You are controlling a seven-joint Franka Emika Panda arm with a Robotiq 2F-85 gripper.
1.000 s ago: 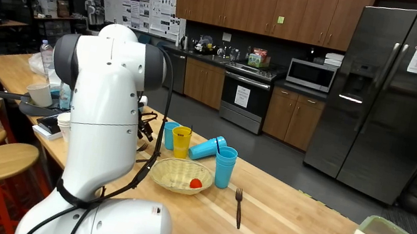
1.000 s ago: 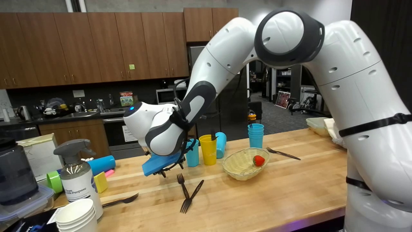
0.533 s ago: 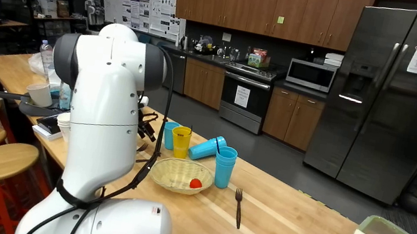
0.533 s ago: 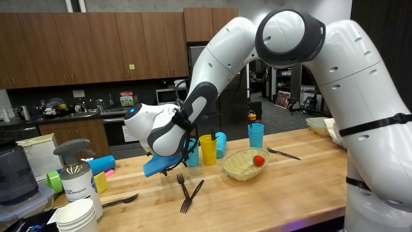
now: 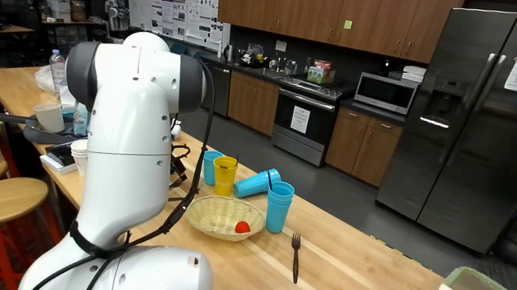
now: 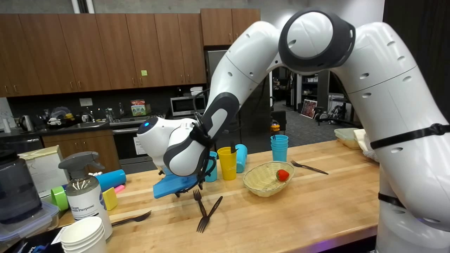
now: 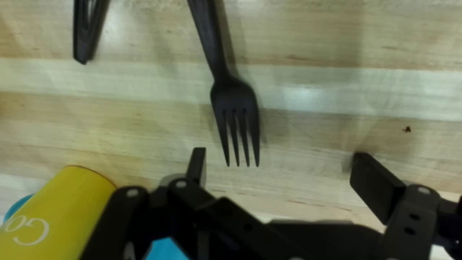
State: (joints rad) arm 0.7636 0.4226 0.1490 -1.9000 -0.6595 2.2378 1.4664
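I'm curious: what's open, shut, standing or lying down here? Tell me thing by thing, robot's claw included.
Gripper: open, holding nothing
Nearest fork: lying flat, unheld
Yellow cup: upright
One blue cup: on its side
Cup stack: upright
Basket: upright, strawberry inside
Spray bottle: upright
Microwave: shut
Oven: shut
Fridge: shut

A wooden table [image 6: 316,207] bears dark forks [image 7: 234,95], a woven basket [image 6: 263,190] and cups [image 6: 228,167].
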